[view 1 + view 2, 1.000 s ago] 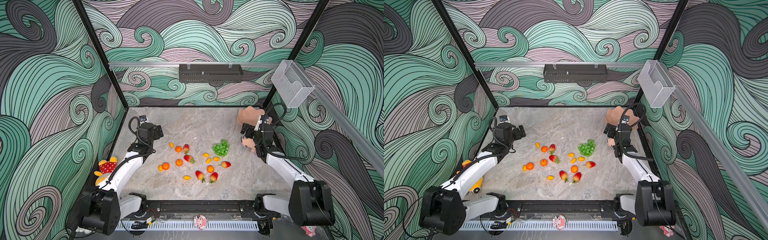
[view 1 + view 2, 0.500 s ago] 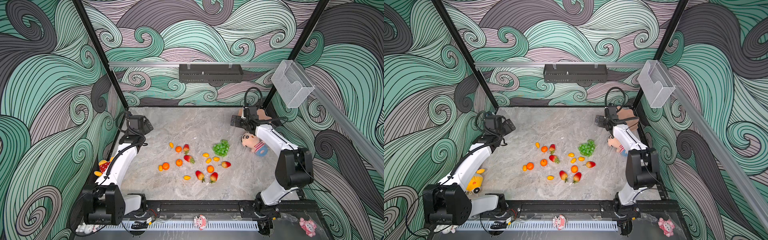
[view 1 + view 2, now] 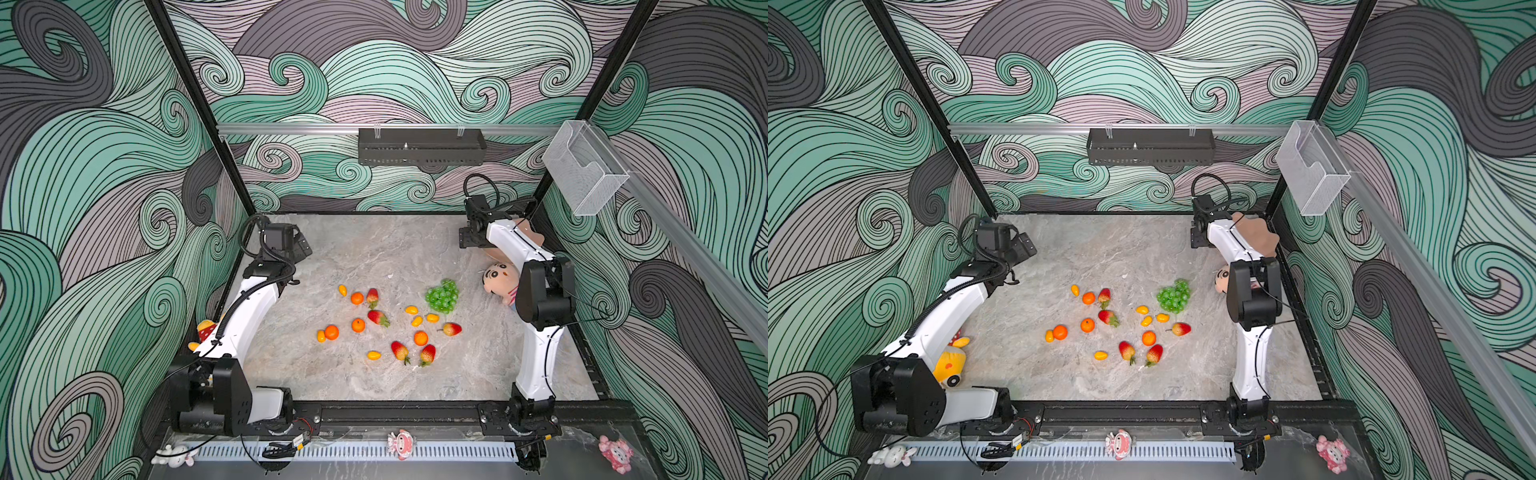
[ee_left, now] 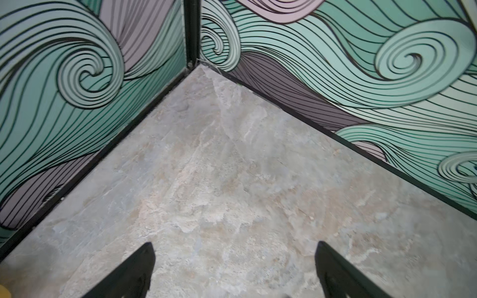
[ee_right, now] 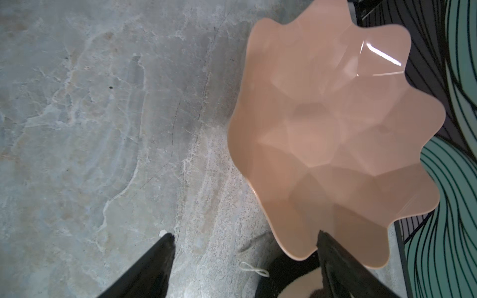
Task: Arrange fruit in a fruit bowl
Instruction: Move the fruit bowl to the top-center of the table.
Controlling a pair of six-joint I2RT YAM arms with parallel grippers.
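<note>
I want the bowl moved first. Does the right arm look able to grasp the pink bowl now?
Probably yes. The right gripper is open at the wavy rim of the bowl, one finger over its inside, the other outside above the table. Nothing else lies between them; a doll sits close by.

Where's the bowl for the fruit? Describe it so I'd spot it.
Find the marble table's far corner on the right arm's side. There, partly hidden behind that arm and beyond a plush doll, sits the fruit bowl. It alone is glossy peach-pink with a wavy, shell-like rim.
</note>
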